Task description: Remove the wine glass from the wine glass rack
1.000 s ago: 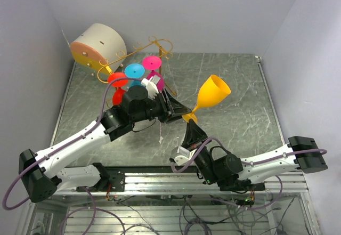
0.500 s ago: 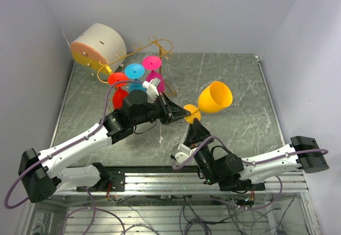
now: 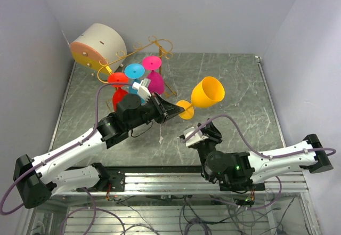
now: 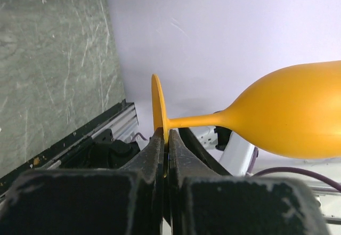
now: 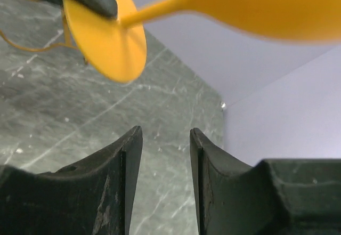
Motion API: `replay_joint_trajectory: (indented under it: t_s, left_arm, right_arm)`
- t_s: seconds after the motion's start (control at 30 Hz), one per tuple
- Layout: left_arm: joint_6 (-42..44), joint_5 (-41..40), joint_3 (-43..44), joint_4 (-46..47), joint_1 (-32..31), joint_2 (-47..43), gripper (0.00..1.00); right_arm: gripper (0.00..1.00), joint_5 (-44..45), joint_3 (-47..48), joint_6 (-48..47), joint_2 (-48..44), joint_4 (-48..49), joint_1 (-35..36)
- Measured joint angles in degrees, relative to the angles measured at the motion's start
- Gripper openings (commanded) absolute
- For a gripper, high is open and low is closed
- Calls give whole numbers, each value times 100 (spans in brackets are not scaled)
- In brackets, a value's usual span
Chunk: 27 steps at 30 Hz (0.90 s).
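Yellow wine glass [image 3: 208, 92] aloft, foot clamped in the left gripper [image 4: 166, 137], right gripper [image 5: 165, 139] parted, empty, just below.

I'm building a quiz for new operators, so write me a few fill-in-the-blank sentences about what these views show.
1. The ____ gripper is shut on the foot of the yellow wine glass.
2. The right gripper sits below that glass with its jaws ____, holding nothing.
3. The wine glass rack carries ____ more: a red glass, a blue glass and a pink glass.

Missing words: left; open; three.
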Motion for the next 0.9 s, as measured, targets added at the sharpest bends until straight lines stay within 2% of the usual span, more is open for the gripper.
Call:
replay_joint_trajectory:
  t_s: [0.07, 0.17, 0.23, 0.47, 0.77, 0.9]
  left_arm:
    - [28, -201, 0, -11, 0, -68, 7]
    - [63, -466, 0, -63, 0, -199, 7]
    - [103, -634, 0, -98, 0, -278, 7]
    - [293, -1145, 46, -376, 0, -516, 7]
    - [852, -1993, 761, -1259, -2, -1486, 7]
    - [1067, -2199, 1029, -1504, -2, -1808, 7]
  right_arm:
    - [41, 57, 245, 1032, 20, -896, 0]
    - [40, 153, 20, 1434, -15, -1471, 0]
    - [40, 170, 118, 2208, 111, -2367, 0]
    - [39, 175, 468, 3838, 85, -4098, 0]
    - [38, 175, 1220, 5864, -841, -6035, 0]
    - [33, 168, 1836, 6758, -1453, -6782, 0]
